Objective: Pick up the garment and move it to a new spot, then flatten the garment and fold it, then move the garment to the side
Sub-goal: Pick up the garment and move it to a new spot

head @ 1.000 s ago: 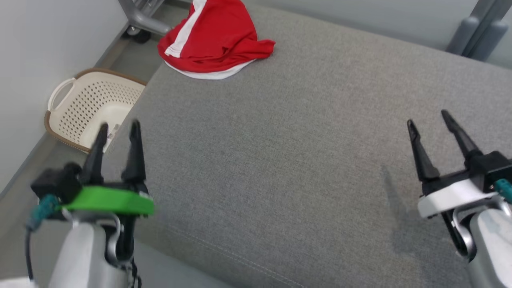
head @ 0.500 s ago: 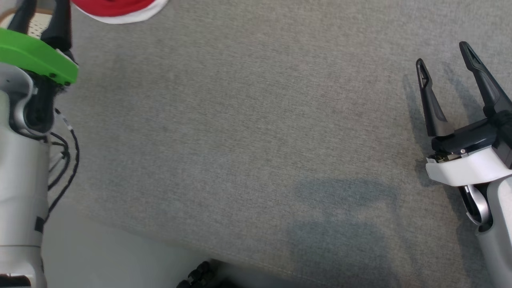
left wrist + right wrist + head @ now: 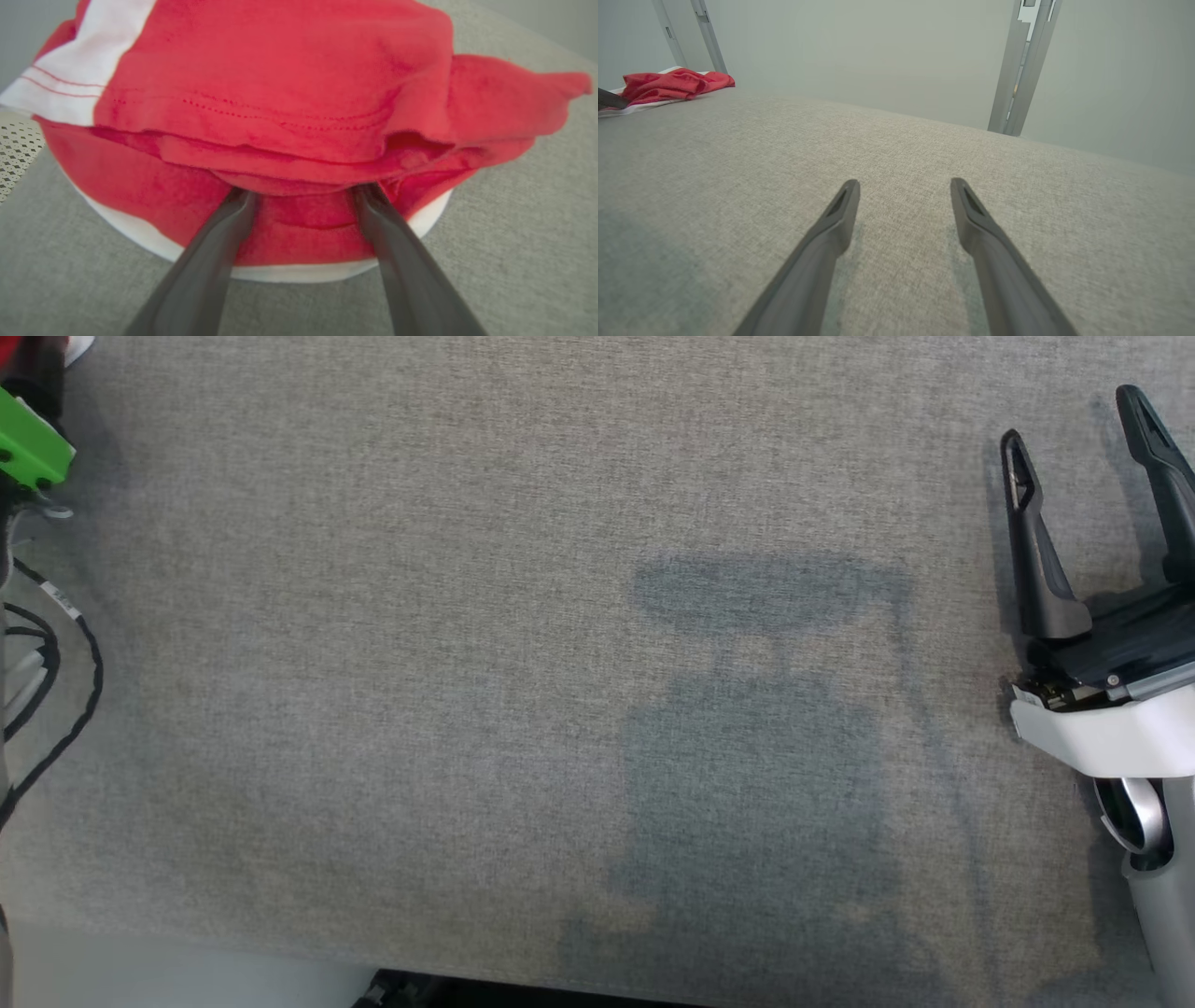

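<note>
The garment (image 3: 280, 93) is a crumpled red piece with a white stripe and a white hem, lying on the grey cushion (image 3: 514, 242). My left gripper (image 3: 303, 193) is open, with both tips tucked under a red fold at the garment's near edge and cloth between the fingers. Its green wrist mount (image 3: 28, 453) sits at the head view's top left corner. My right gripper (image 3: 1072, 416) stands open just above bare cushion at the right, with nothing between its fingers (image 3: 840, 219). From there the garment (image 3: 668, 86) lies far off to the left.
A white perforated basket (image 3: 14, 149) sits beyond the cushion's left edge. Grey metal posts (image 3: 1017, 70) stand against the pale wall behind the cushion. Black cables (image 3: 56, 663) hang by the left arm. The cushion's front edge (image 3: 187, 938) runs along the bottom.
The head camera has tilted down, so the garment and basket slid out of the top left. My left gripper reached forward to the garment. The right gripper stayed open.
</note>
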Robot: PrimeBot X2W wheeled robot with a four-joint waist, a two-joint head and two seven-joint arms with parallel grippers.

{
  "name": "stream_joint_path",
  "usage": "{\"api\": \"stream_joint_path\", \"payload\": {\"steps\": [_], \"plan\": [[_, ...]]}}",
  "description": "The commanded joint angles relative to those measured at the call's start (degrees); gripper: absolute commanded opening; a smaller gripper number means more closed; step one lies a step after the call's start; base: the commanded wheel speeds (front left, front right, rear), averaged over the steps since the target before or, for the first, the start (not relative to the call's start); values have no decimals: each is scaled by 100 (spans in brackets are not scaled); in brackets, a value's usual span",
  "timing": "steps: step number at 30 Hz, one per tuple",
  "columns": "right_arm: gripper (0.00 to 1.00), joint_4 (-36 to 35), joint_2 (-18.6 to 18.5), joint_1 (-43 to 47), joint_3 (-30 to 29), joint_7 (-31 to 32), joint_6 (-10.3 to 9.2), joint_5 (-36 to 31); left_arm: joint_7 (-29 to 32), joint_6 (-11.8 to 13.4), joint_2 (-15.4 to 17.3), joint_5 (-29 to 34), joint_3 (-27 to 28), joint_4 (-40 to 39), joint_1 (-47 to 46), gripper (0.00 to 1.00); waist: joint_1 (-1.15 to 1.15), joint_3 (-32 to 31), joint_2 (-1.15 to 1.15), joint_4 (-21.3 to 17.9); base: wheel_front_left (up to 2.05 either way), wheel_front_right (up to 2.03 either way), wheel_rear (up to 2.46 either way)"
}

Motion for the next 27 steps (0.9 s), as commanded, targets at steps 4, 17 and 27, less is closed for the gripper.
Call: {"api": "stream_joint_path", "payload": {"steps": [4, 17, 27], "plan": [[100, 380, -41, 262, -51, 115, -12, 47, 257, -26, -203, -192, -394, 363, 266, 0, 0, 68, 0, -255, 0, 0, 0], [100, 632, 242, 221, 9, -54, -10, 148, 200, -29, 163, -1213, -742, -693, 756, 0, 0, -565, 0, -183, 0, 0, 0], [100, 1098, 649, 317, 91, -147, -8, 230, -175, -21, 542, -1596, -1414, -2521, 1553, 0, 0, -1306, 0, -191, 0, 0, 0]]}}
